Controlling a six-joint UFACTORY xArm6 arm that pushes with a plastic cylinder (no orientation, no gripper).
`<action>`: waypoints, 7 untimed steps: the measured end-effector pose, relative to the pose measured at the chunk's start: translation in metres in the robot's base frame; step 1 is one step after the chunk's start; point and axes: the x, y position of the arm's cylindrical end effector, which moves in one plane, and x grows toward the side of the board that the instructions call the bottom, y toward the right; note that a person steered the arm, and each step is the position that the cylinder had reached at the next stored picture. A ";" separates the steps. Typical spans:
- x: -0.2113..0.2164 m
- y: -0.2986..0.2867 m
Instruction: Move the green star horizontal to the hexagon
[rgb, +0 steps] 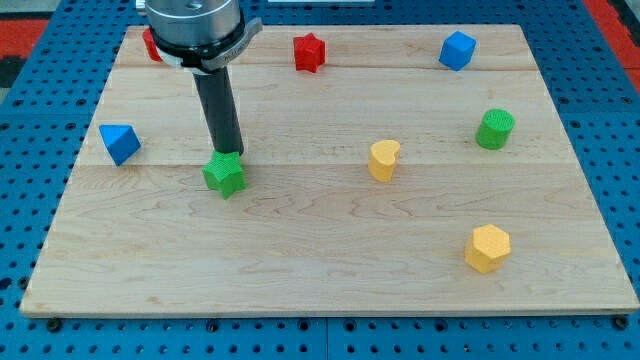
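Wooden board (330, 260), upright rod, my tip (228, 154) touching green star (225, 174)'s top edge; no gripper.

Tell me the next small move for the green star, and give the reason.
Probably push the green star toward the view's bottom. My tip sits right behind it on the view's top side, so a push goes that way. The yellow hexagon lies lower on the board and far to the view's right, so the star must come down to line up with it.
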 end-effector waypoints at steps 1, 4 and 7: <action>-0.006 -0.031; 0.034 0.010; 0.091 0.044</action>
